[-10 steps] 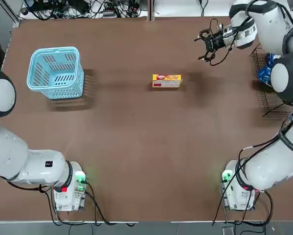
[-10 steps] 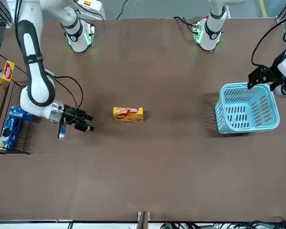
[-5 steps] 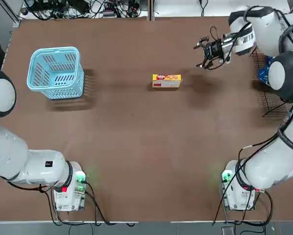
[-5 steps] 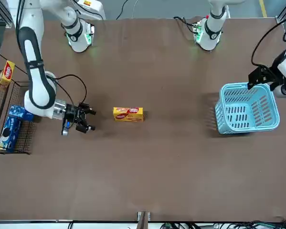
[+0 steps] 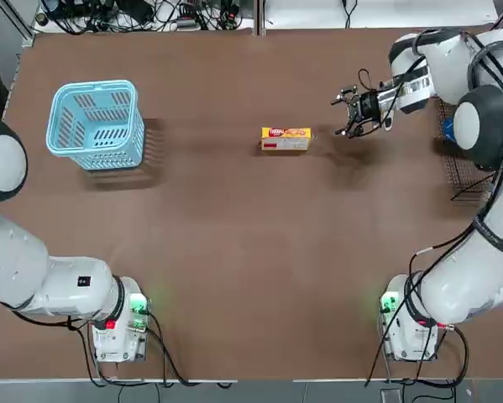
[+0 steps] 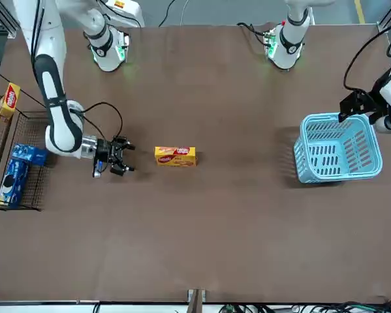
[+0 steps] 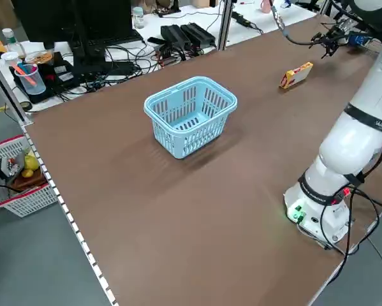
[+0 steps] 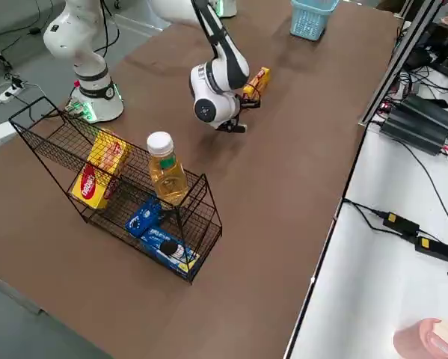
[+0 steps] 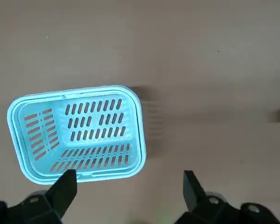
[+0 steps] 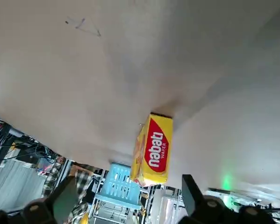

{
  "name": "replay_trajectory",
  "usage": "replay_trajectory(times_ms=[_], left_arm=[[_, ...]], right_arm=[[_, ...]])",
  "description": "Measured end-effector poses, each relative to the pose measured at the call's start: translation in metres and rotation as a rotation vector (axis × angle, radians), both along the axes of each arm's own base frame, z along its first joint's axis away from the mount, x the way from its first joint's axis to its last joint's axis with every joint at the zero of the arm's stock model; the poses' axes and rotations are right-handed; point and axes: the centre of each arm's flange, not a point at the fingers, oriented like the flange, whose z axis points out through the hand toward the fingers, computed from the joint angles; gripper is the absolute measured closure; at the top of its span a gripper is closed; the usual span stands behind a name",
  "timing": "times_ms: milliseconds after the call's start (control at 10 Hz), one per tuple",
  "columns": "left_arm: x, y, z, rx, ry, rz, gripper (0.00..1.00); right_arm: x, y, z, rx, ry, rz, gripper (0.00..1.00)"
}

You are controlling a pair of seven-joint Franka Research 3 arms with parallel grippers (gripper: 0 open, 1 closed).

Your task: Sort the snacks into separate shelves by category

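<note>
landmark: the yellow-orange box point(image 5: 286, 138) lying flat and alone near the middle of the brown tabletop point(image 5: 234, 252), red logo facing up.
right pincer point(image 5: 349, 112): low over the tabletop, close beside the box on the rack's side, not touching it; it lies nearly level and points at the box's end, fingers spread apart and empty.
right wrist view: the box point(image 10: 154, 150) sits straight ahead between the two spread fingers point(image 10: 64, 196), clear of both.
left pincer point(image 9: 125, 186): parked high, well away from the box, hanging above the light blue basket point(image 5: 96, 124); fingers apart, nothing in them.
light blue basket: upright on the tabletop, far from the box on the side opposite the right pincer.
wire rack point(image 8: 119, 187): black, at the tabletop's edge beyond the right pincer from the box.
one end of the rack: another yellow-orange box point(image 8: 98, 173) leaning there.
other end of the rack: blue packets point(image 8: 164, 243) lying on the mesh floor.
bottle point(image 8: 164, 170): amber with a white cap, standing upright in the rack, between the leaning box and the blue packets.
</note>
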Motion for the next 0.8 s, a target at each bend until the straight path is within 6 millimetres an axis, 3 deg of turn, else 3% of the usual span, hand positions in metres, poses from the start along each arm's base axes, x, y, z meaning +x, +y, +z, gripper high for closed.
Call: replay_trajectory(times_ms=[500, 800], left_arm=[[0.002, 0.01, -0.005, 0.0, 0.01, 0.016, 0.0], [0.005, 0.02, -0.01, 0.0, 0.018, 0.025, 0.0]], right_arm=[[-0.016, 0.03, -0.049, 0.075, -0.069, -0.004, 0.0], [-0.027, 0.035, -0.061, 0.098, -0.12, -0.003, 0.0]])
